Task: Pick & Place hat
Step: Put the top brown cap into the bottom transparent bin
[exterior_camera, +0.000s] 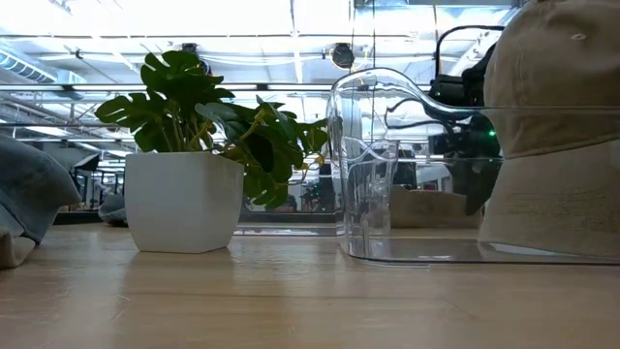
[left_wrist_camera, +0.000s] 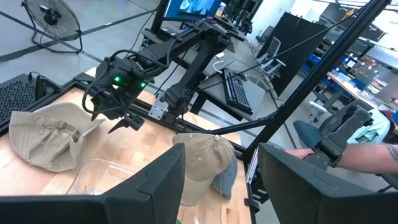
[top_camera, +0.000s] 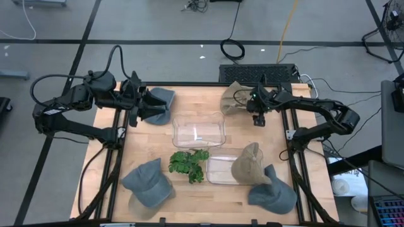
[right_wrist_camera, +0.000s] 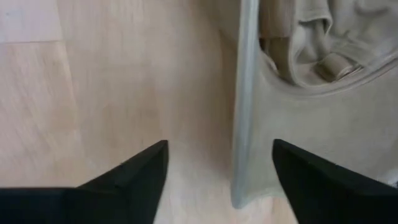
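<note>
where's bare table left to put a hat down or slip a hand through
Free: the wood between the blue hat under the left gripper and the near-left blue hat; also between the far bin and the right gripper. Crowded: plant, near bin, tan hat.

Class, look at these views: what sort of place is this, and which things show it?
Most likely a robotics lab or workshop. A wooden table stands on a taped concrete floor, a keyboard and a monitor sit just past the table, and a standing fan is on the floor.
</note>
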You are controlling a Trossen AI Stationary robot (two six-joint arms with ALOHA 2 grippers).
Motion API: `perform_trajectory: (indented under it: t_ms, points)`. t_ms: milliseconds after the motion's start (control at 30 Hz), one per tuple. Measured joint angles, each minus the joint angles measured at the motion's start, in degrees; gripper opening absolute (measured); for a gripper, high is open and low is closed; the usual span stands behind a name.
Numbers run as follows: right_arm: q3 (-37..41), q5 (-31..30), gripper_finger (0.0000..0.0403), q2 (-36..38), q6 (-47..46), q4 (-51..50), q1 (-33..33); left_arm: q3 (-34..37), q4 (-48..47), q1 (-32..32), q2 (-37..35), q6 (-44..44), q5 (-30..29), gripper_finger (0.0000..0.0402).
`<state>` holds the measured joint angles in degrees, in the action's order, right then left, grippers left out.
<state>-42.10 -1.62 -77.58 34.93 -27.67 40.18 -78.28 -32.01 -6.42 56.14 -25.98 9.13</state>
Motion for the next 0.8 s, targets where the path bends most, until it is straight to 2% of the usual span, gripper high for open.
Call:
perform_trajectory:
  t_ms: [267, 500, 567, 800]
  points:
    - [0.4, -1.4, 0.0123, 0.0, -1.1, 0.1, 0.0, 0.0, 0.0, 0.0, 0.0, 0.2, 0.0, 0.0212]
    - [0.3, -3.4, 0.0023, 0.0, 0.3, 0.2, 0.0, 0.0, 0.0, 0.0, 0.0, 0.2, 0.0, 0.0212]
    - [0.3, -3.9, 0.0008, 0.1, 0.2, 0.3, 0.0, 0.0, 0.0, 0.0, 0.0, 0.2, 0.0, 0.0212]
    - [0.3, -8.2, 0.0005, 1.4, -1.0, 0.1, -0.2, 0.0, 0.0, 0.0, 0.0, -0.3, 0.0, 0.0212]
